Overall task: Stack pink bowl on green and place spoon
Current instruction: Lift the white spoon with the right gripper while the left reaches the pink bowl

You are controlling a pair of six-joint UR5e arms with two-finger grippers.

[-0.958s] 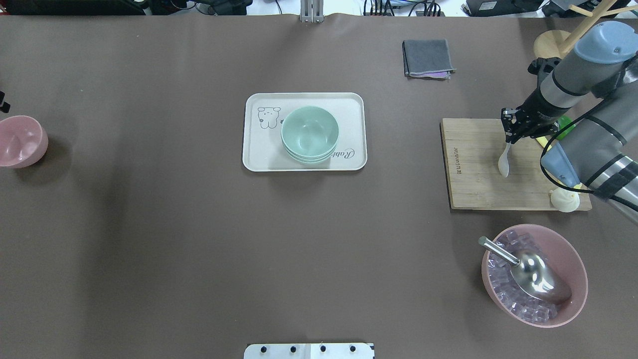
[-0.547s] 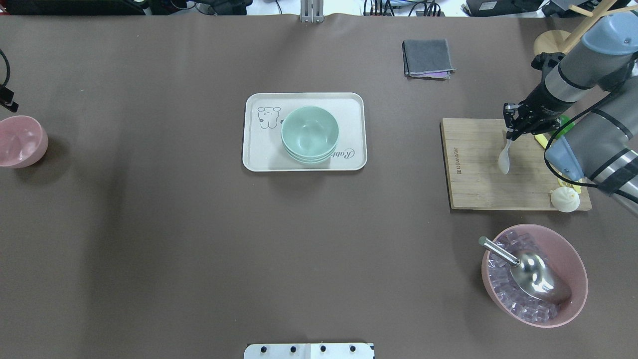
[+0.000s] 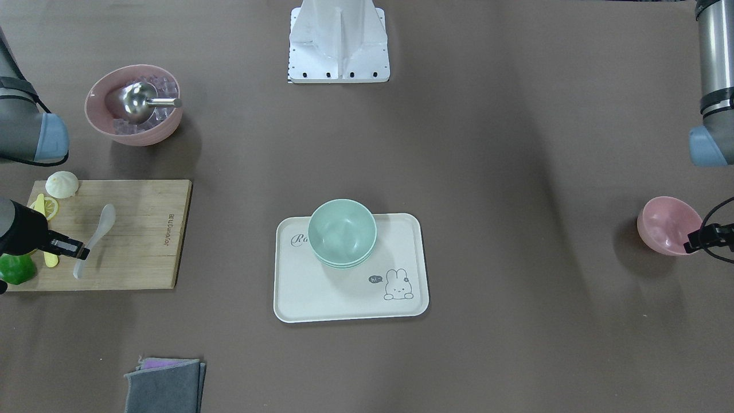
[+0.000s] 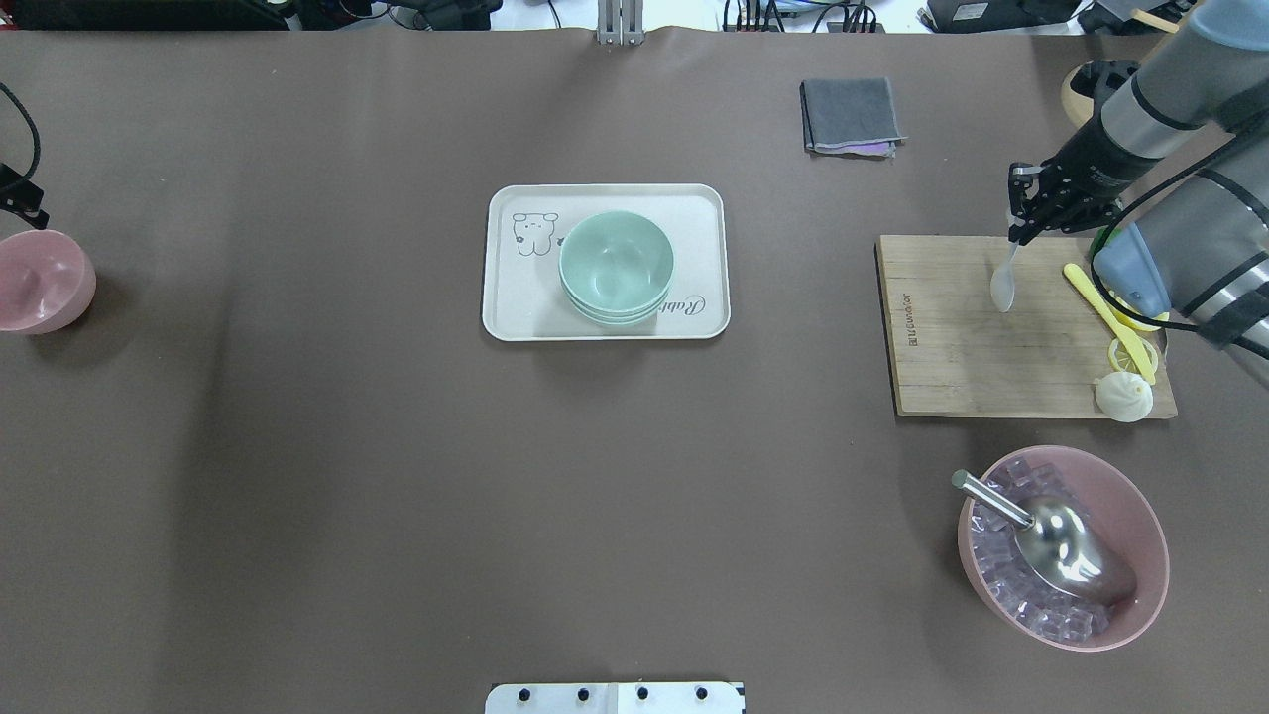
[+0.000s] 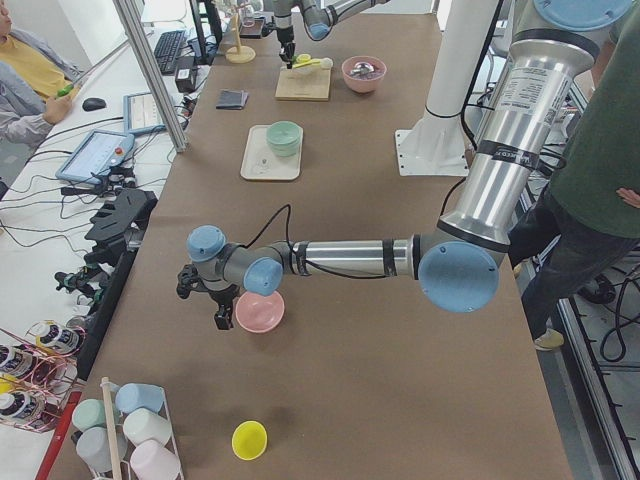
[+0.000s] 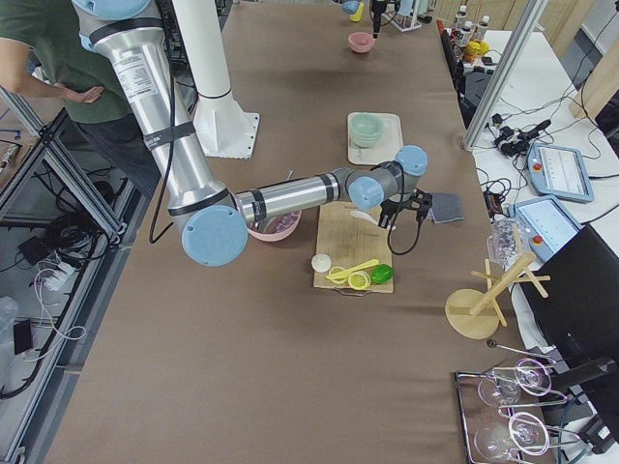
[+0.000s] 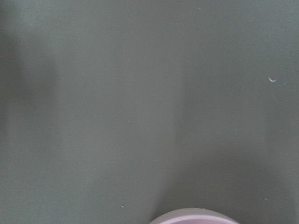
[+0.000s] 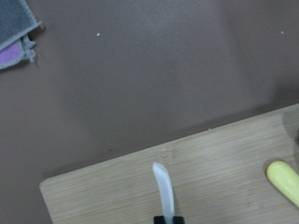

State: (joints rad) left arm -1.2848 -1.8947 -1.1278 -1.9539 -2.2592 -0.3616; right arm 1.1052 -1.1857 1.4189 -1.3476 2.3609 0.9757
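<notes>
Brown table (image 4: 347,496), matte cover, pretty big. Stuff sitting directly on it: cream tray (image 4: 506,327) w/ a cartoon print, roughly mid-table. Small pink bowl (image 4: 40,283) way out at the robot's left end, upright. On the right side a wooden board (image 4: 952,367), and past it, on the far side from the robot, a folded grey cloth (image 4: 851,114). Bigger pink bowl (image 4: 1120,496) sits near the board, on the robot's side of it. White base plate (image 4: 615,698) at the near edge, center. Wooden stand (image 6: 471,316) near the far right corner. Lil yellow bowl (image 5: 249,439) near the left end too.
</notes>
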